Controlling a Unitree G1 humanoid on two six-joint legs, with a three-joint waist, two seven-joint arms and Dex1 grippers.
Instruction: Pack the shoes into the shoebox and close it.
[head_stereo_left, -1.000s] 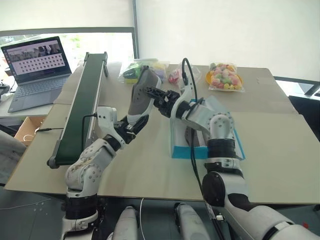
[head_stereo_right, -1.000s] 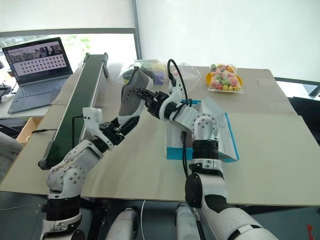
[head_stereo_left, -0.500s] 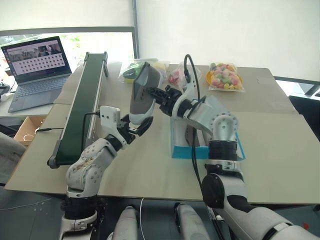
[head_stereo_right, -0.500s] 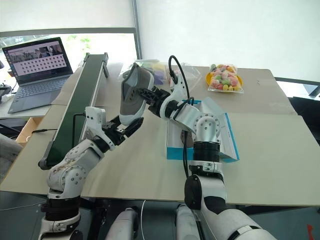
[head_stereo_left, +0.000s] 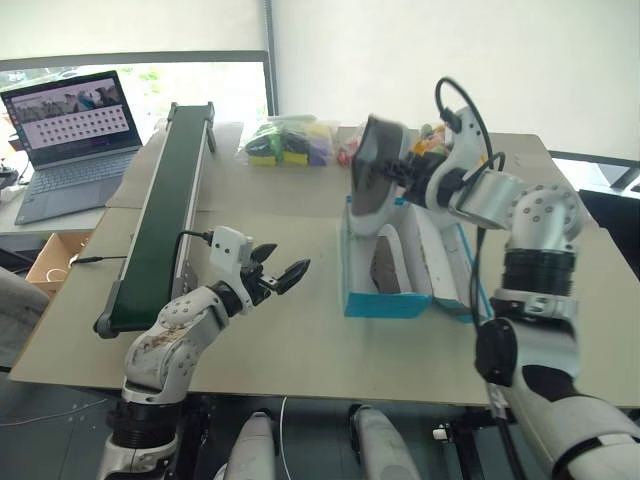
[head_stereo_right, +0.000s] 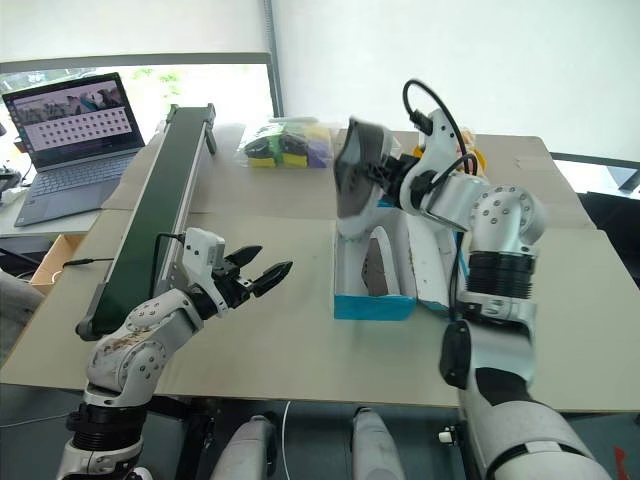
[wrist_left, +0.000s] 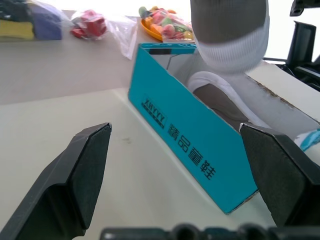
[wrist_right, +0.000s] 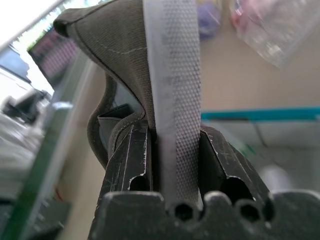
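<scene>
My right gripper (head_stereo_left: 405, 178) is shut on a grey shoe (head_stereo_left: 372, 178) with a pale sole and holds it upright in the air over the far end of the open blue shoebox (head_stereo_left: 385, 301). In the right wrist view the fingers (wrist_right: 131, 156) pinch the shoe's (wrist_right: 125, 60) edge and sole. A second grey shoe (head_stereo_left: 386, 264) lies inside the box. The lid (head_stereo_left: 462, 272) is folded open to the right. My left gripper (head_stereo_left: 280, 275) hovers open and empty over the table, left of the box. The box's blue wall (wrist_left: 186, 142) faces it between the spread fingers (wrist_left: 75, 175).
A long green conveyor (head_stereo_left: 165, 200) runs along the left of the table, with a laptop (head_stereo_left: 70, 135) beyond it. Clear snack bags (head_stereo_left: 285, 140) lie at the far edge, and another (head_stereo_left: 435, 140) sits behind my right arm. A cardboard box (head_stereo_left: 50, 262) stands on the floor at left.
My left gripper let go of the shoe, opened and drew back slightly. My right gripper carried the shoe to the right, from mid-table to above the shoebox.
</scene>
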